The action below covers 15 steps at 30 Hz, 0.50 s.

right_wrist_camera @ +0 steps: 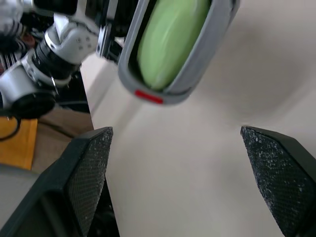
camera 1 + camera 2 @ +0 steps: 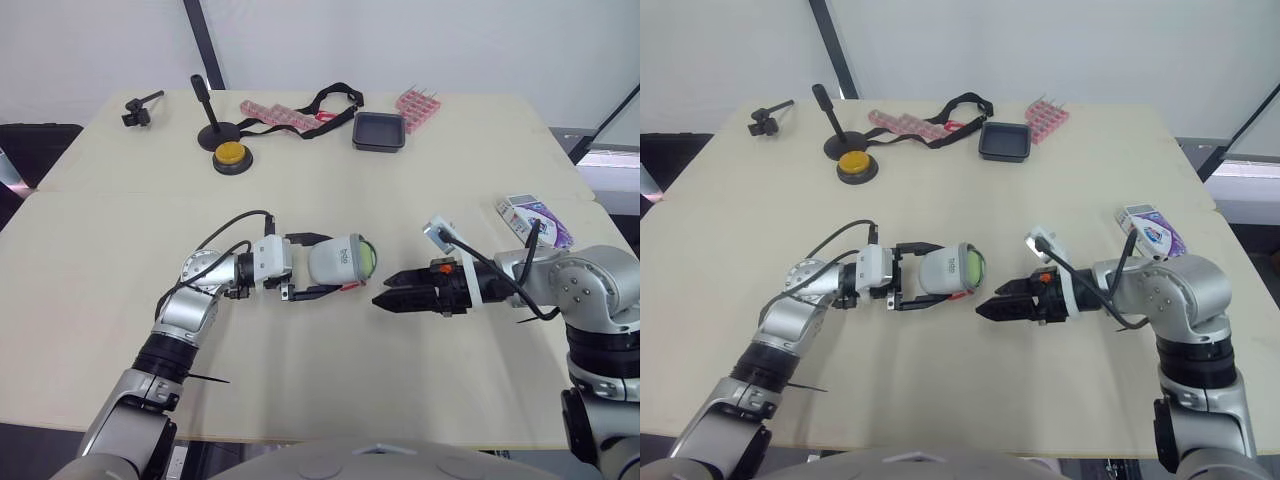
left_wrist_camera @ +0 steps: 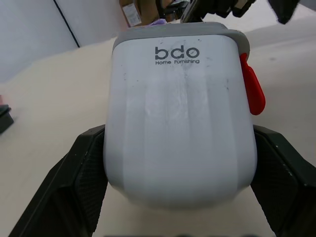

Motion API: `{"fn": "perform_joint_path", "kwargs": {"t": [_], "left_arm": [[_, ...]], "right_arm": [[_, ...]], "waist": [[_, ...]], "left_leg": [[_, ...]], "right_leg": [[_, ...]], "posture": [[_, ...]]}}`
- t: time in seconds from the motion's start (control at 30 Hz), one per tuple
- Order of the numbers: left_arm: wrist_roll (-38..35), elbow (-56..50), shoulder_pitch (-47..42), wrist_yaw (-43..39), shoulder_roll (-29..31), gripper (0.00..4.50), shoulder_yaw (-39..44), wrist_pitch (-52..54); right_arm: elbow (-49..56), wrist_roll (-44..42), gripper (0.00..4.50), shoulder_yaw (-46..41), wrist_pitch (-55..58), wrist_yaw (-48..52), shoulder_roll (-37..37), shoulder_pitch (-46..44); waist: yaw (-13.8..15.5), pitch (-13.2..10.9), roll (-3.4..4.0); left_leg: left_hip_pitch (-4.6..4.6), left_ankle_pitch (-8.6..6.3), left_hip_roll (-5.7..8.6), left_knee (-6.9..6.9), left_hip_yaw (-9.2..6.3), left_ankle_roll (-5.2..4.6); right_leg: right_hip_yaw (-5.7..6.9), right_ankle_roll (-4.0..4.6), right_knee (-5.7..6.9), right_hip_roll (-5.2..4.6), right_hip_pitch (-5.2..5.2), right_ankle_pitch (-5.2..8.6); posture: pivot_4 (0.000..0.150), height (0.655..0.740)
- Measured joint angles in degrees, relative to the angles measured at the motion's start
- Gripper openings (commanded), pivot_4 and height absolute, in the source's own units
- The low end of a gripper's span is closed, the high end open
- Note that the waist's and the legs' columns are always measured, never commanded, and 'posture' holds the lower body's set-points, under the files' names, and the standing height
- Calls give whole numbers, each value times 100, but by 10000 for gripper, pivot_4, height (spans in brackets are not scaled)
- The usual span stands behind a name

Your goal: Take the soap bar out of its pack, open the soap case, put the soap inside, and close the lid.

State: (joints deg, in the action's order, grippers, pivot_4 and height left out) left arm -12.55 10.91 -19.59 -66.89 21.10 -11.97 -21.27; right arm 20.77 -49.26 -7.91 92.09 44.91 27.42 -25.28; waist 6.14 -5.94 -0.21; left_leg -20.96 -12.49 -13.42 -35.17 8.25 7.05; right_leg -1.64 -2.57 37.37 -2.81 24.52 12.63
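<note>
- Left end effector (image 2: 318, 266) is clamped on the soap case (image 2: 338, 260), one finger on each side wall. The body runs out past the fingertips.
- The case lies on its side low over the desk (image 2: 300, 390), near the middle. I can't tell whether it touches.
- The case's long axis runs across the desk, and its grey-rimmed mouth faces the robot's right.
- Green soap (image 1: 170, 37) is already sitting in that mouth. Can't tell whether a clear lid covers it.
- Red latch (image 3: 252, 91) sits on the rim at the mouth end.
- Right end effector (image 2: 392, 297) is empty with fingers spread. It points to the near side of the mouth, off the case's axis, near it but not touching.
- Key relation: the case is ahead of the right end effector but off to the far side of the fingertips' line. My read is the right arm works on the lid or latch while the left only holds.
- Soap pack (image 2: 535, 218) lies on the desk by the right arm, well away from the case.
</note>
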Motion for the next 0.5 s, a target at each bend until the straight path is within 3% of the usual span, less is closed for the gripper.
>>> {"fn": "perform_joint_path", "kwargs": {"t": [0.5], "left_arm": [[376,286,-97,304,-64,34565,-164,-700]], "right_arm": [[-685,-990,44852,-102,0,-1624,-738,-451]], "waist": [[-7,-1,2]], "left_leg": [[0,0,2,2,0,1]], "right_leg": [[5,-2,-2,2,0,-1]], "posture": [[1500,7291]]}}
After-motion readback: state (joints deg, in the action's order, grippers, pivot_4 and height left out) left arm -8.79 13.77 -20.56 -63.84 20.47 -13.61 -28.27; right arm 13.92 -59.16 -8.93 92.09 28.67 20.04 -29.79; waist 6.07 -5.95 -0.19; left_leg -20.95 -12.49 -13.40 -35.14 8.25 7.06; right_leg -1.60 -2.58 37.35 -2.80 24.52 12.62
